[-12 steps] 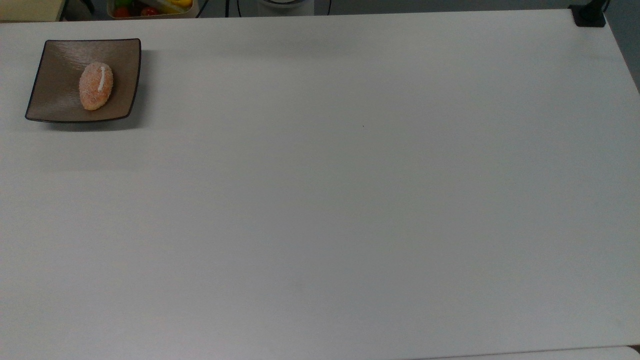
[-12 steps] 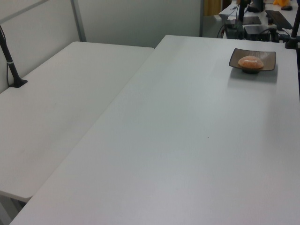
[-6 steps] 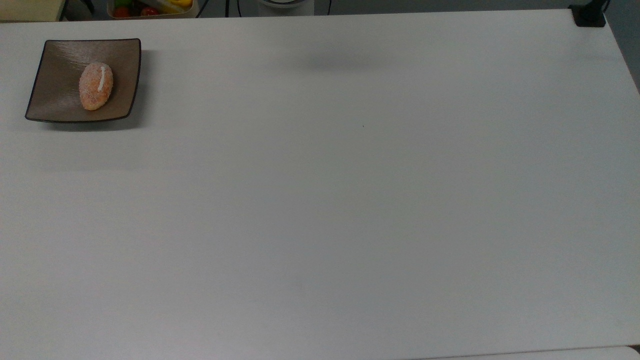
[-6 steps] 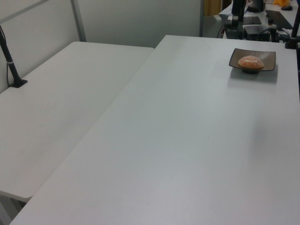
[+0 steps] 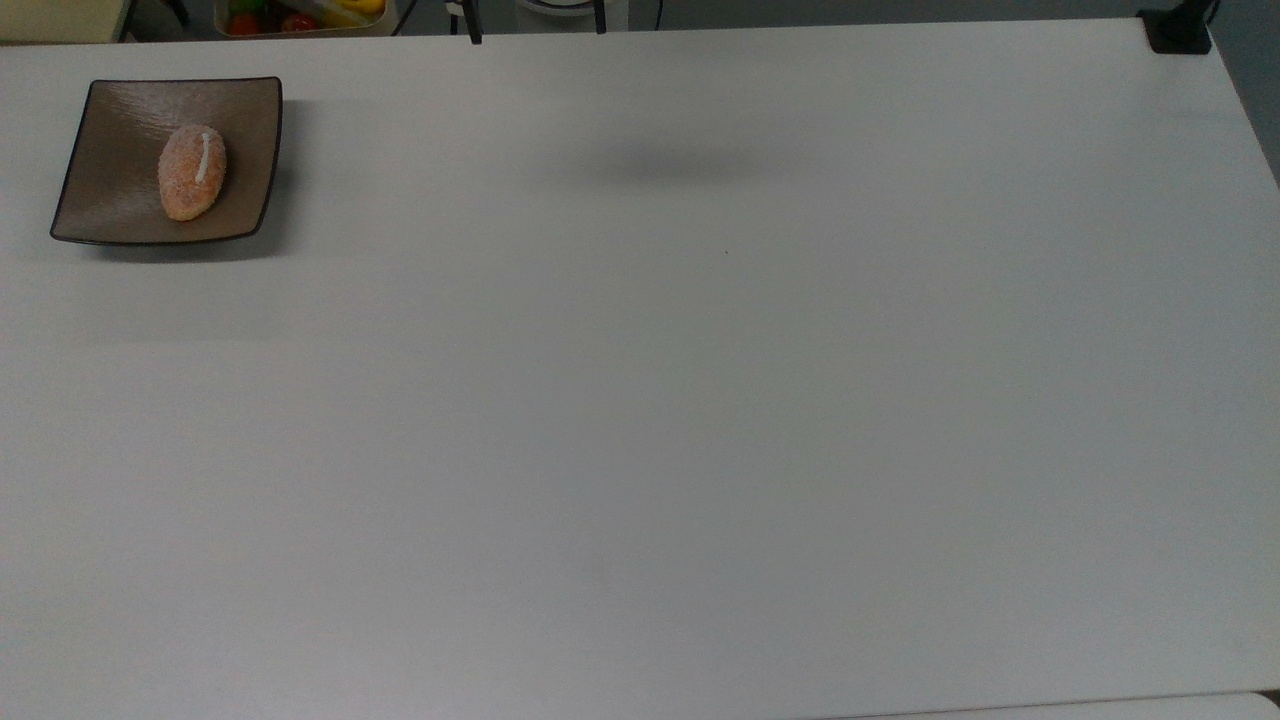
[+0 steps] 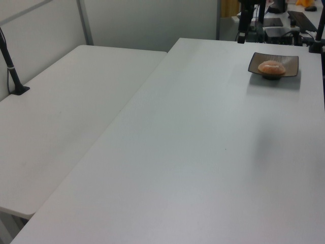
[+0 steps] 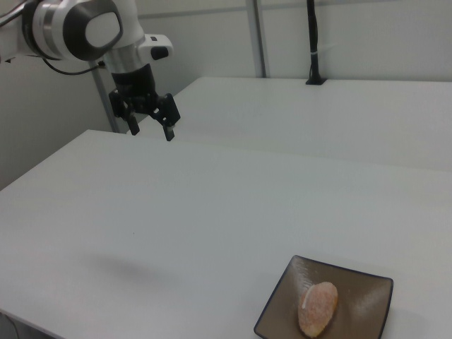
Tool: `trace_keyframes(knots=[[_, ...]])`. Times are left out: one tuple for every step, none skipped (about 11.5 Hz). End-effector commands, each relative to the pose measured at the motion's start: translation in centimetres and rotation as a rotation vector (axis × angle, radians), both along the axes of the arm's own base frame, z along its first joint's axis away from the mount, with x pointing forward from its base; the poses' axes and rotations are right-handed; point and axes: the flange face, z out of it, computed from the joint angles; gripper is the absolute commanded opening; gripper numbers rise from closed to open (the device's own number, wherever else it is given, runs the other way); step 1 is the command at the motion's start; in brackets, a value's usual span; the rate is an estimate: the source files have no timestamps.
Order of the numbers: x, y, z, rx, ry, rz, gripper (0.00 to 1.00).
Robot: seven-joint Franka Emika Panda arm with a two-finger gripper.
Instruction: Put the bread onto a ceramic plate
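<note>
The bread [image 5: 192, 172], an oval orange-tan roll with a thin white stripe, lies in the middle of the square brown ceramic plate [image 5: 118, 120] at the top view's upper left corner of the white table. The same bread [image 6: 271, 66] and plate [image 6: 290, 63] sit far right in the left view, while the right view has the bread [image 7: 318, 308] and plate [image 7: 369, 295] near its lower edge. My gripper [image 7: 150, 128] hangs open and empty above the table's far side in the right view, far from the plate. Its fingers [image 5: 474, 33] reach in at the top view's upper edge, and the gripper [image 6: 251, 24] is at the left view's top.
A bin of colourful items [image 5: 300, 15] stands past the table's edge above the plate in the top view. A black clamp [image 5: 1178, 30] sits at the top view's upper right corner. A second white table [image 6: 66, 117] with a black post [image 6: 11, 63] adjoins in the left view.
The gripper's fingers have come into the top view's upper edge and lower in the left view. Its shadow on the table has darkened. Bread and plate have not moved.
</note>
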Motion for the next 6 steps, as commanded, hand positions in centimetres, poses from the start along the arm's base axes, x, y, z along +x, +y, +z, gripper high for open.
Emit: trace_keyframes(knots=[[0.08,-0.67,-0.22,-0.012,-0.023,0.049,1.00],[0.13,-0.65,-0.23,-0.011,-0.023,0.048,1.00],[0.10,-0.48,-0.24,-0.010,-0.021,0.047,1.00],[0.09,-0.40,-0.24,-0.010,-0.021,0.046,1.00],[0.10,-0.48,-0.24,-0.010,-0.020,0.043,1.00],[0.08,-0.31,-0.24,-0.010,-0.020,0.042,1.00]])
